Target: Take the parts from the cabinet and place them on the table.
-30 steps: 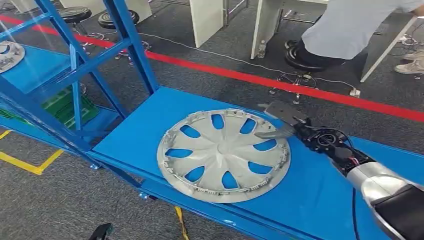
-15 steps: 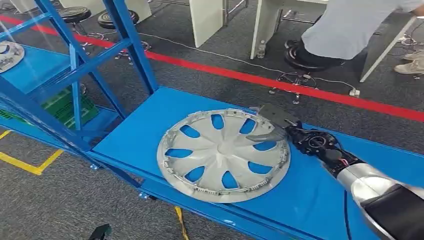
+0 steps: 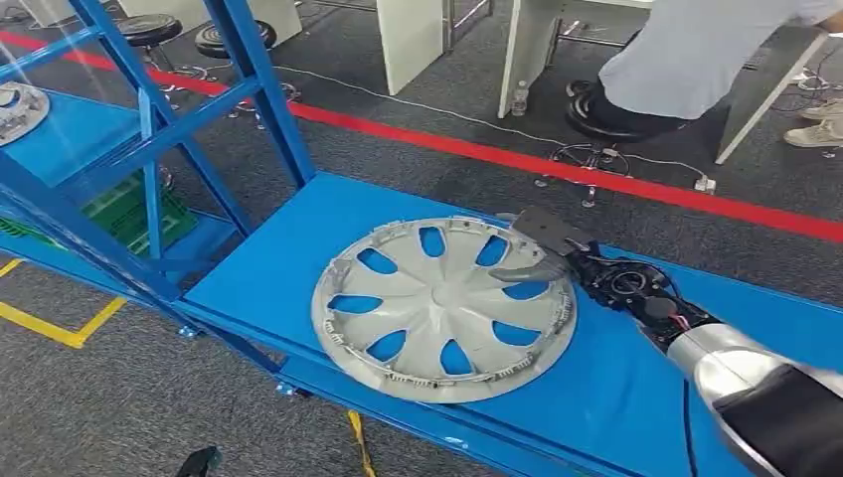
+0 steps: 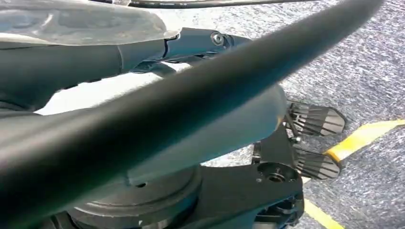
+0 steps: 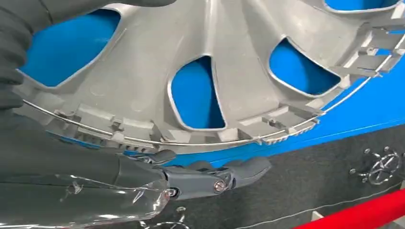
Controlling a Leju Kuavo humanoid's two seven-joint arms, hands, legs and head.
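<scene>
Silver-grey plastic, the wheel cover lies flat on the blue table, inner side up, with blue showing through its openings. The right hand is at the cover's far right rim: in the head view its thumb lies on top of the rim, and in the right wrist view the darker fingers reach under the edge, just beside the row of clips and the thin wire ring. So the right hand is still open around the wheel cover at its edge, while the cover rests on the table.

The left hand is seen in the left wrist view above grey carpet and a yellow floor line; I cannot tell whether it is open or closed.

To the left stands the blue cabinet frame, and another grey part lies on its shelf. Behind the table a red line crosses the floor, and a person sits on a stool.
</scene>
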